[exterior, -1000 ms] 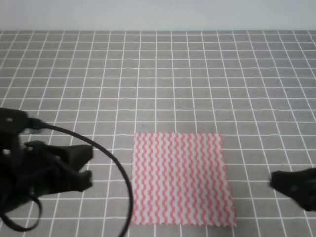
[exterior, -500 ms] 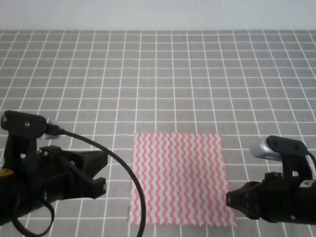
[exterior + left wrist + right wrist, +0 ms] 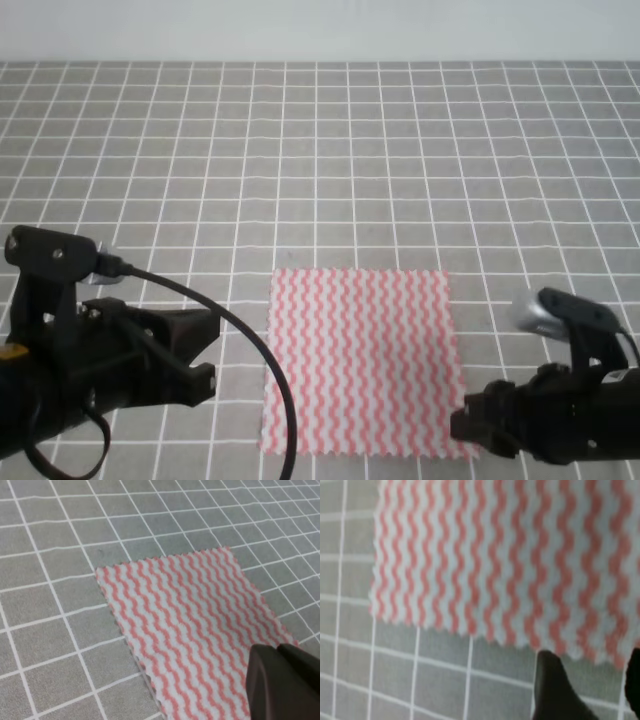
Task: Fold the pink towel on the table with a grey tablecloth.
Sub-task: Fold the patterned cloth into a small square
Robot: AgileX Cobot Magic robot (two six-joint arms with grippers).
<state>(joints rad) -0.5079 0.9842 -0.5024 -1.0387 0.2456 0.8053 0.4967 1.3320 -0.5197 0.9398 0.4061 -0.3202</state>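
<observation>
The pink towel (image 3: 362, 360) lies flat and unfolded on the table with a grey tablecloth (image 3: 400, 150). My left gripper (image 3: 205, 352) hovers open just left of the towel's left edge. In the left wrist view the towel (image 3: 185, 610) fills the middle, and one dark finger (image 3: 282, 680) shows at the bottom right. My right gripper (image 3: 465, 425) sits at the towel's near right corner. In the right wrist view it (image 3: 590, 685) stands open, its fingertips (image 3: 550, 685) just off the towel's (image 3: 495, 555) zigzag edge, with nothing between them.
A black cable (image 3: 250, 350) loops from the left arm close to the towel's left edge. The gridded cloth runs back to a pale wall (image 3: 320, 30).
My right arm has come in from the right edge to the towel's near right corner. My left gripper moved right toward the towel's left edge, then held. The towel has not moved.
</observation>
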